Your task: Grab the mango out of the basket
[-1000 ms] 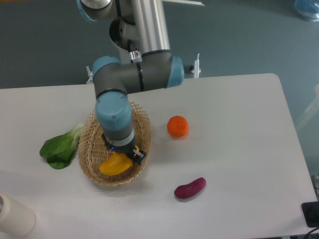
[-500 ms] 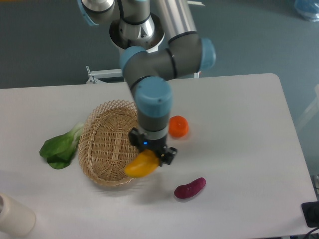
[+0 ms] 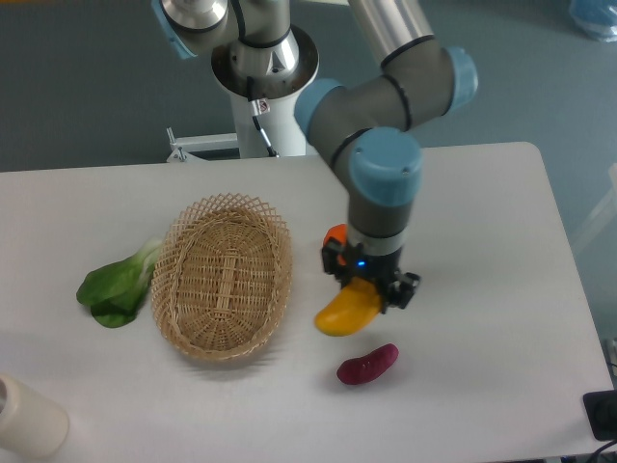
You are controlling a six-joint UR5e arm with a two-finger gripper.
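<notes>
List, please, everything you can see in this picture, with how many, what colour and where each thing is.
mango: one, yellow-orange, held in the end effector right of the basket, above the table.
basket: one, light tan wicker, left of centre on the table, nothing in it.
orange fruit: one, orange, partly hidden behind the arm, right of the basket.
sweet potato: one, purple, on the table below the mango.
leafy green: one, green, left of the basket.
cylinder: one, cream, bottom left corner.
table: one, white.
arm: one, grey and blue, reaching down from the top.
end effector: one, black, closed on the mango.
</notes>
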